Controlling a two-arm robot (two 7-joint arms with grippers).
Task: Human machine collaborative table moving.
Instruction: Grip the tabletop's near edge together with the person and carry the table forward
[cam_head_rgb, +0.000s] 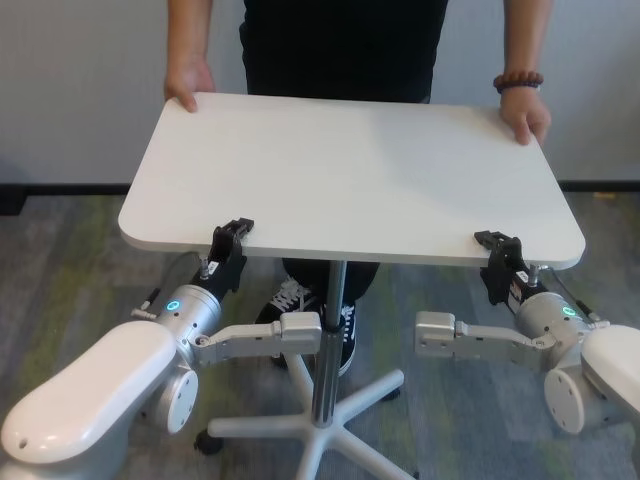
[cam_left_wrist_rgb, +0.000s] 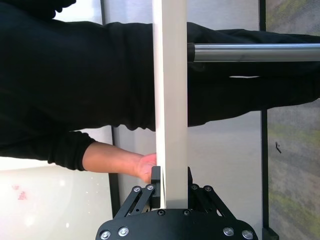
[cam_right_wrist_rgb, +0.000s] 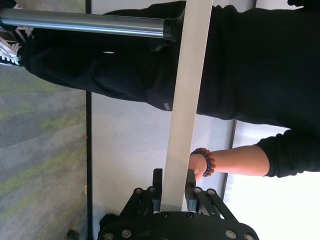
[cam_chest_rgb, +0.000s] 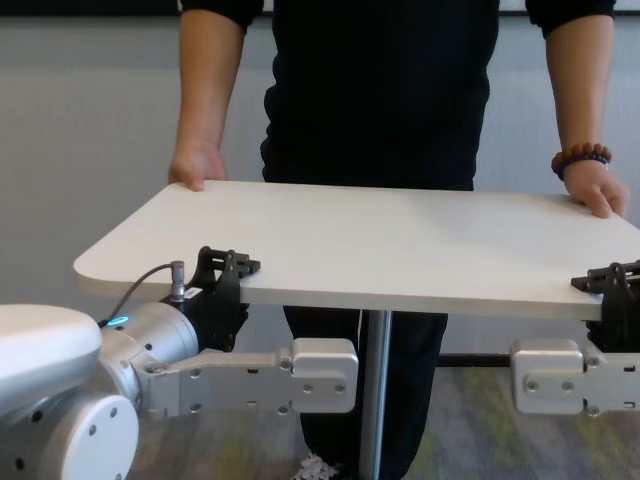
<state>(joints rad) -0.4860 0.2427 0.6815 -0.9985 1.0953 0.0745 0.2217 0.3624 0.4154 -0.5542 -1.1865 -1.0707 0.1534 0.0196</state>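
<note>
The white table (cam_head_rgb: 350, 170) stands on a silver centre pole (cam_head_rgb: 330, 340) between me and the human (cam_head_rgb: 345, 45). The human holds the far edge with both hands, one at each far corner, a bead bracelet (cam_head_rgb: 517, 80) on one wrist. My left gripper (cam_head_rgb: 232, 235) is shut on the table's near edge toward its left corner; the left wrist view shows its fingers (cam_left_wrist_rgb: 156, 182) clamping the thin edge (cam_left_wrist_rgb: 170, 100). My right gripper (cam_head_rgb: 498, 245) is shut on the near edge toward the right corner, also shown in the right wrist view (cam_right_wrist_rgb: 174, 187).
The table's white star base (cam_head_rgb: 320, 430) with castors rests on grey-green carpet between my arms. The human's sneakers (cam_head_rgb: 300, 300) stand close behind the pole. A pale wall with dark skirting (cam_head_rgb: 60, 190) lies behind.
</note>
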